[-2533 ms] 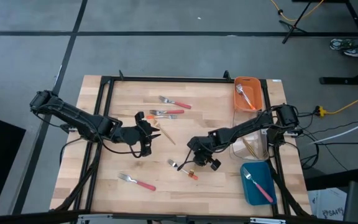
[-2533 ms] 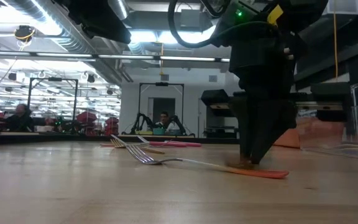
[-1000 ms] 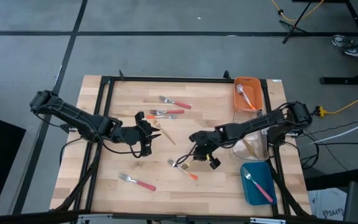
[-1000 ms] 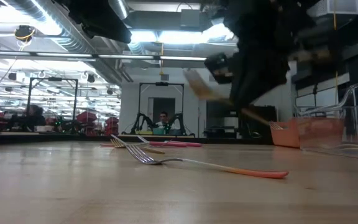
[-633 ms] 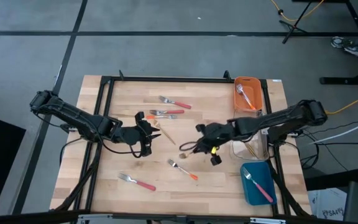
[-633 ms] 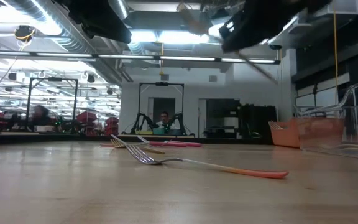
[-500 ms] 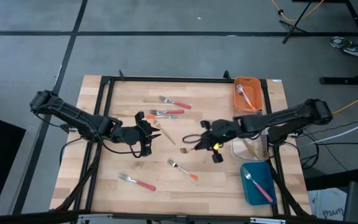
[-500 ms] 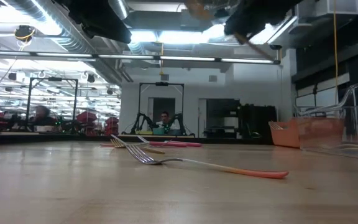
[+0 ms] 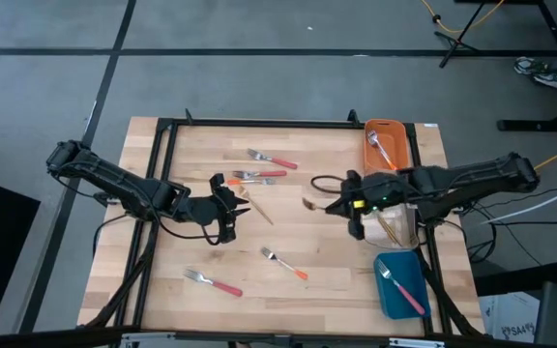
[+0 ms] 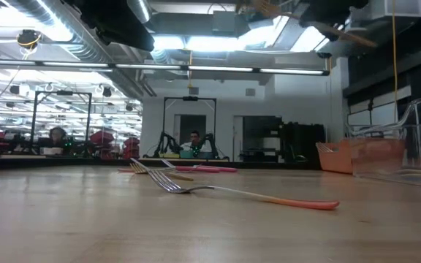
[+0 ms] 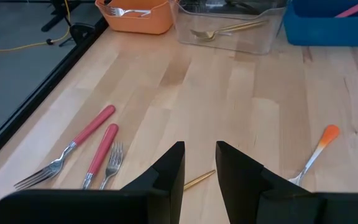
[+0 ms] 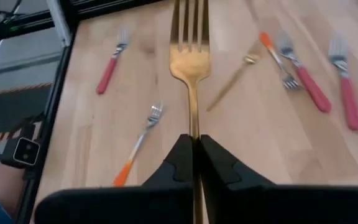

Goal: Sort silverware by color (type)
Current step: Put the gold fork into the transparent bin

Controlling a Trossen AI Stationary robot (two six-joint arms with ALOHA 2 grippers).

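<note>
In the right wrist view my right gripper [image 12: 194,148] is shut on a thin all-gold fork [image 12: 190,56]. In the high view it hangs above the table's middle, left of the clear bin [image 9: 395,228]. My left gripper [image 9: 231,207] waits open over the table's left half, above another gold utensil [image 11: 199,180] that lies flat. Pink-handled forks [image 9: 272,159] and an orange-handled fork [image 9: 285,262] lie flat on the wood. My right gripper pinches the gold fork's thin handle [image 12: 193,121] between its two fingers. The fingers come from the table's right side, slanting down, and cross the fork's handle. The fork is lifted clear of the table, and its tines [image 9: 308,203] stick out beyond the fingertips toward the table's left.
An orange bin [image 9: 385,145] with a silver piece stands at the far right, and a blue bin [image 9: 401,282] with a pink-handled fork stands at the near right. Another pink-handled fork [image 9: 213,282] lies near the front left. A black frame [image 9: 259,123] rims the table.
My right gripper has risen and gone toward the table's right and far edges, toward the clear bin, carrying the gold fork. It has tilted up from pointing down to a slant, and the fork has turned with it. The orange-handled fork stays where it lay.
</note>
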